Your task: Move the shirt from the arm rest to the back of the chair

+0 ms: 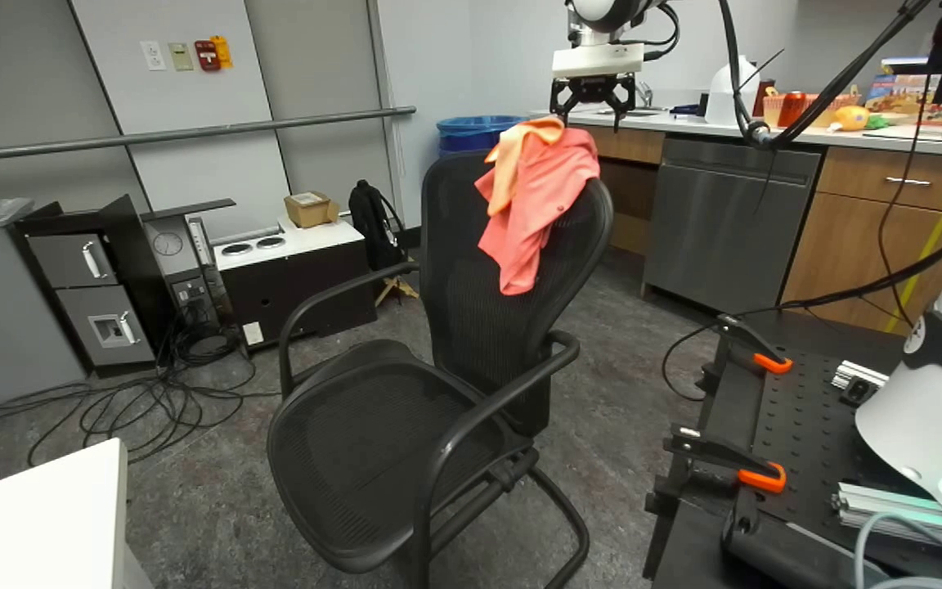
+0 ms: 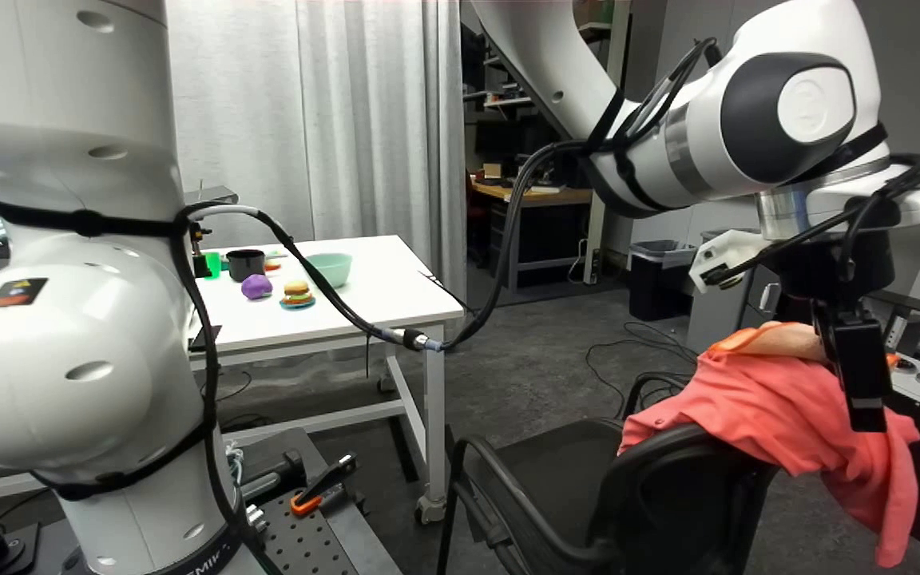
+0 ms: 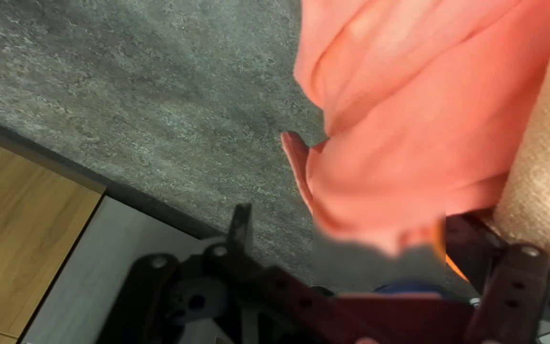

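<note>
The coral shirt (image 1: 538,209) hangs over the top of the back (image 1: 471,270) of the black chair, with a peach, orange-edged part on top. In an exterior view the shirt (image 2: 779,415) drapes down both sides of the chair back (image 2: 684,495). The near arm rest (image 1: 495,401) has nothing on it. My gripper (image 1: 589,123) is just above the shirt with its fingers spread wide. In an exterior view a finger (image 2: 863,383) overlaps the cloth; I cannot tell if it touches. In the wrist view the shirt (image 3: 413,124) lies beyond the spread fingers, not pinched.
A counter (image 1: 806,143) with a dishwasher (image 1: 728,221) stands behind the chair. A blue bin (image 1: 479,131) is behind the chair back. A black robot table with orange clamps (image 1: 765,478) stands beside the chair. A white table (image 2: 372,295) holds toy food and bowls.
</note>
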### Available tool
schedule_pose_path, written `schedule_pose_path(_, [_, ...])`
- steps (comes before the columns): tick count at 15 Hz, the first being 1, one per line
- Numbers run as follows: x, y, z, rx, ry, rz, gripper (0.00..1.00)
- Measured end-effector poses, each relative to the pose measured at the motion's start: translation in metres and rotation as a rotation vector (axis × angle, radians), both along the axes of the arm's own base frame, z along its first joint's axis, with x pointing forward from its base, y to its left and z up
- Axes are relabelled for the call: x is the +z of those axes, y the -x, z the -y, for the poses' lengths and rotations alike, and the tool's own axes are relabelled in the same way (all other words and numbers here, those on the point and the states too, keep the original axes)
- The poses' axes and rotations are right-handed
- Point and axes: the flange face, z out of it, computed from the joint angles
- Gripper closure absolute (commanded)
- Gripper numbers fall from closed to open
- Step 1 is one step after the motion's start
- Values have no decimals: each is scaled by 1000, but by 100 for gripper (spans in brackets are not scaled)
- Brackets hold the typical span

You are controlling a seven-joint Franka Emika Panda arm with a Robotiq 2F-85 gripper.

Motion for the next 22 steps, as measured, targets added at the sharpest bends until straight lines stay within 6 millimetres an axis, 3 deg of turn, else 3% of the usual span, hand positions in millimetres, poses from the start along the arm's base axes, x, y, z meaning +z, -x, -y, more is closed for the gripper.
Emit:
schedule_pose_path(4, [15,8,1,46,-22,-29,0])
schedule_pose_path(10, [64,26,-5,96,-21,-15,0])
schedule_pose_path(18, [119,53,-36,130,-18,49,0])
schedule_pose_path(22, [143,79,-11,135,3,72,0])
